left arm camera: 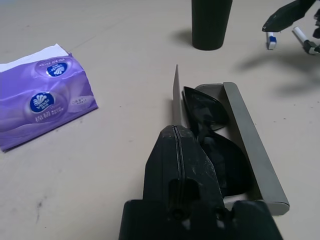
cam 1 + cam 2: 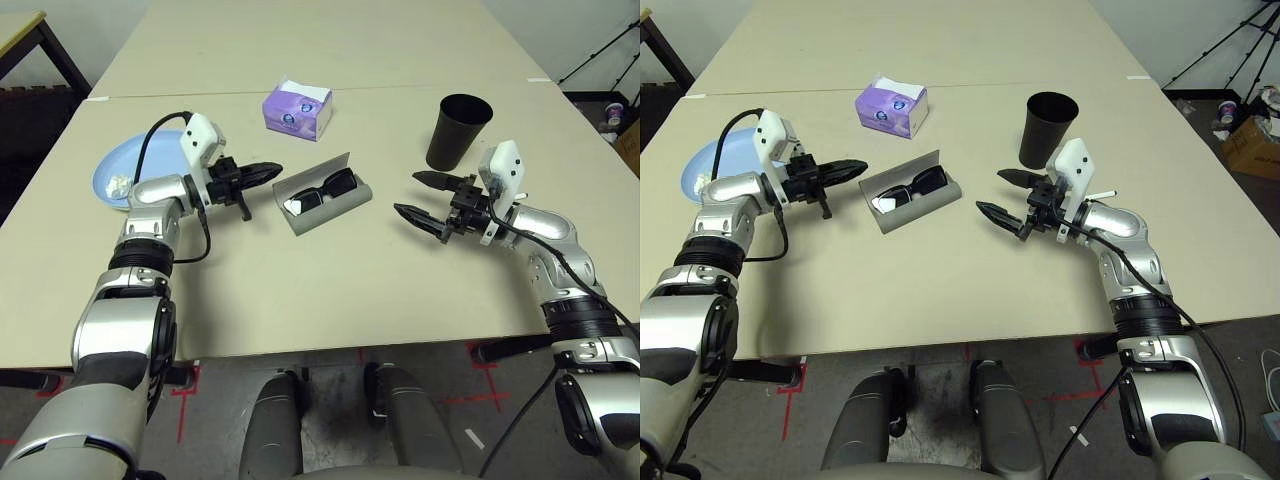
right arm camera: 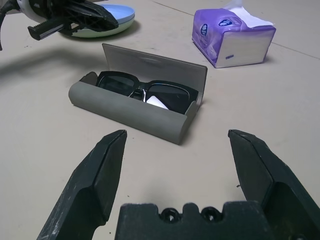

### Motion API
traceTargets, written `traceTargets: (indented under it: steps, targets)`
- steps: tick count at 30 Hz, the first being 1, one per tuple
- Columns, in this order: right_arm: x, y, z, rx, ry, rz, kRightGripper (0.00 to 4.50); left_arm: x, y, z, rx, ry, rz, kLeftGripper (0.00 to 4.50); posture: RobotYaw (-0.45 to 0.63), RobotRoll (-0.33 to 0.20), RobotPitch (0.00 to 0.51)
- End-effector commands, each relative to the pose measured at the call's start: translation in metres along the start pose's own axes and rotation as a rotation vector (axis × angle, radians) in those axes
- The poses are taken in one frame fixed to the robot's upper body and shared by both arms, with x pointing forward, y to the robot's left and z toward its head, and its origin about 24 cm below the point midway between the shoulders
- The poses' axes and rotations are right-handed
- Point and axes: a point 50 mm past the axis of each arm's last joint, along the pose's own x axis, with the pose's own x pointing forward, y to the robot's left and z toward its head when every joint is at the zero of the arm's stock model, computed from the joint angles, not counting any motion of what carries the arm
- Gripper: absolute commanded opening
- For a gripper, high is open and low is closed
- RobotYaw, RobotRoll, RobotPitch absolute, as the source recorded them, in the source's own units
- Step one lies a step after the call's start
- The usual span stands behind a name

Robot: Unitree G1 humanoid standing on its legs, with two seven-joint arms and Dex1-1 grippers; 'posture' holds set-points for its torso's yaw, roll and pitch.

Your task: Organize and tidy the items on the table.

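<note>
While the closed left hand (image 2: 279, 171) and gaping right hand (image 2: 407, 192) hold nothing, the blue plate (image 2: 126, 160) is partly hidden.

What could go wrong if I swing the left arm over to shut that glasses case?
The closed left hand is beside the raised lid, so it might push the whole case instead. The sunglasses sit inside with a white piece against them; it could pinch or rub a lens.
</note>
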Motion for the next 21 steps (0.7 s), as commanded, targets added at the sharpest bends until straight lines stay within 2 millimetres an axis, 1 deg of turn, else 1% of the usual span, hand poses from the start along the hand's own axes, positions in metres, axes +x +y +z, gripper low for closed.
traceTargets:
  steps: [1,5,11,21]
  targets:
    - [-0.001,0.002,0.004,-0.007,-0.007,0.006,4.50,-0.001,-0.001,-0.008,-0.001,0.055,0.015,0.02,-0.07,0.000,0.167]
    - [0.000,0.003,0.007,-0.011,-0.013,0.009,4.50,-0.002,-0.002,-0.015,-0.007,0.089,0.033,0.02,-0.08,0.000,0.168]
    - [0.001,0.004,0.009,-0.016,-0.017,0.012,4.50,-0.002,-0.001,-0.019,-0.011,0.113,0.051,0.02,-0.08,0.000,0.168]
    - [0.002,0.004,0.012,-0.022,-0.023,0.009,4.50,0.002,-0.010,-0.026,-0.012,0.148,-0.020,0.02,-0.08,0.000,0.168]
